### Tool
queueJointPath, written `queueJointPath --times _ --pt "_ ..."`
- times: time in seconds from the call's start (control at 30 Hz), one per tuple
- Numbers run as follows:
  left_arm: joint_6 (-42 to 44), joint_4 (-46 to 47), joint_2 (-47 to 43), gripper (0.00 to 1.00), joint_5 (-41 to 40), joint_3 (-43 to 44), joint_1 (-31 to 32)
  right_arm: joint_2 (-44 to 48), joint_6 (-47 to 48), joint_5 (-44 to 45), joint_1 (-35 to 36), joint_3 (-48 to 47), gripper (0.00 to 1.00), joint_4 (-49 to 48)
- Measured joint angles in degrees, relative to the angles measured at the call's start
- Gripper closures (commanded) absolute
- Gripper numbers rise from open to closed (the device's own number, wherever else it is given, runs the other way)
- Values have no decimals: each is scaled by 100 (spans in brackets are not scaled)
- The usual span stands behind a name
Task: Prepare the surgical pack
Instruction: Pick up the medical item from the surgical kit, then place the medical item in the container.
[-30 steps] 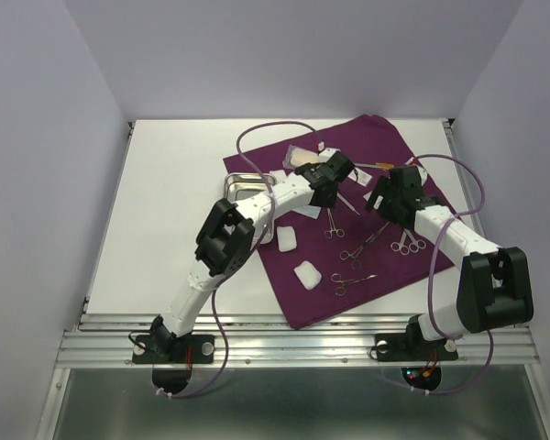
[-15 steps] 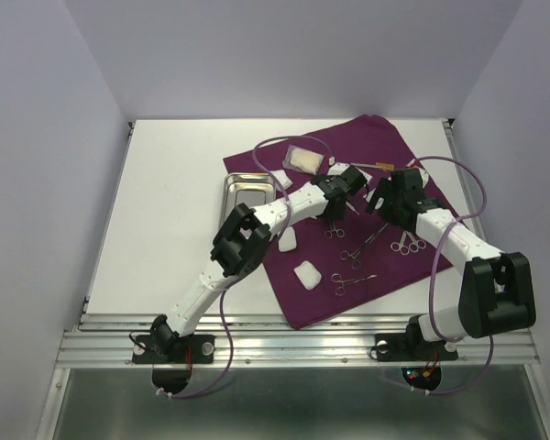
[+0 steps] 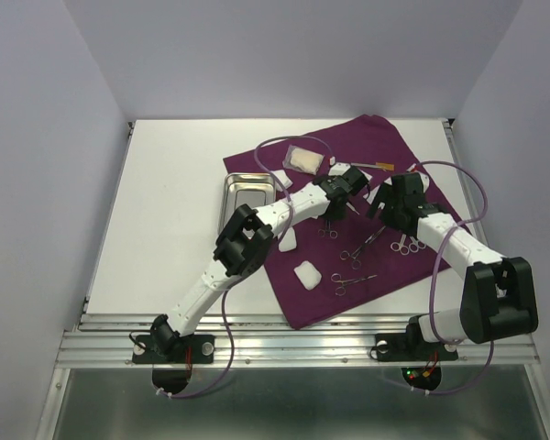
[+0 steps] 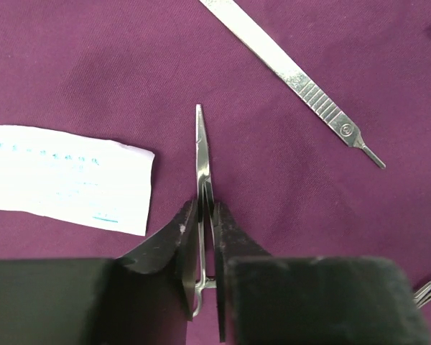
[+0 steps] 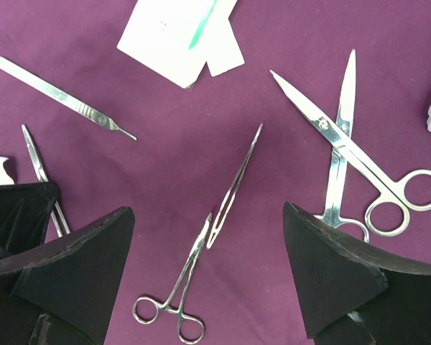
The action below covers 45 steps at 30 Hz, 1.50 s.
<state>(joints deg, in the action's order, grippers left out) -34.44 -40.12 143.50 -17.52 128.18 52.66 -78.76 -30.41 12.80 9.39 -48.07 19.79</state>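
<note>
The instruments lie spread over the dark-purple cloth (image 3: 385,151), which covers the right part of the tabletop (image 3: 174,183), apparently so each piece can be picked singly and moved to the steel tray (image 3: 243,188) at the cloth's left edge. The left pincer (image 4: 203,215) grips the slim forceps (image 4: 201,165) between its fingers, clamped across the shaft with the pointed tip sticking out ahead; such a flat, thin tool probably has to be taken from the sides like this. Whether it has left the cloth cannot be told. A scalpel handle (image 4: 302,79) and a white packet (image 4: 65,180) lie near it, neither touching it. The right pincer (image 5: 208,212) hangs wide open and empty above a ring-handled clamp (image 5: 241,162), with the scissors (image 5: 359,158) just beside, seemingly lined up for the next pick. A gauze square (image 3: 305,275) waits nearer the arms.
</note>
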Motion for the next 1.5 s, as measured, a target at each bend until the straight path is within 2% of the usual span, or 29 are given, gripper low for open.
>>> queueJointPath --times 0.23,0.4,0.8,0.9,1.07,1.27,1.5 --pt "9 186 -170 92 74 -273 0 59 2 4 0 20 11 37" --pt "20 472 -822 92 181 -1045 11 85 2 7 0 20 11 44" --pt "293 946 -2131 92 11 -1670 0 83 2 4 0 20 11 76" --pt "433 1064 -2433 92 -33 -2107 -76 66 9 4 0 13 11 74" --pt "748 1115 -3108 92 -83 -3200 -481 -44 26 0 0 -11 11 76" --pt "1106 1204 -3663 92 -162 -3974 -1161 -133 28 -24 0 -20 11 74" --pt "1637 1353 -4011 92 -157 -4631 -1650 -153 28 -48 0 -20 11 74"
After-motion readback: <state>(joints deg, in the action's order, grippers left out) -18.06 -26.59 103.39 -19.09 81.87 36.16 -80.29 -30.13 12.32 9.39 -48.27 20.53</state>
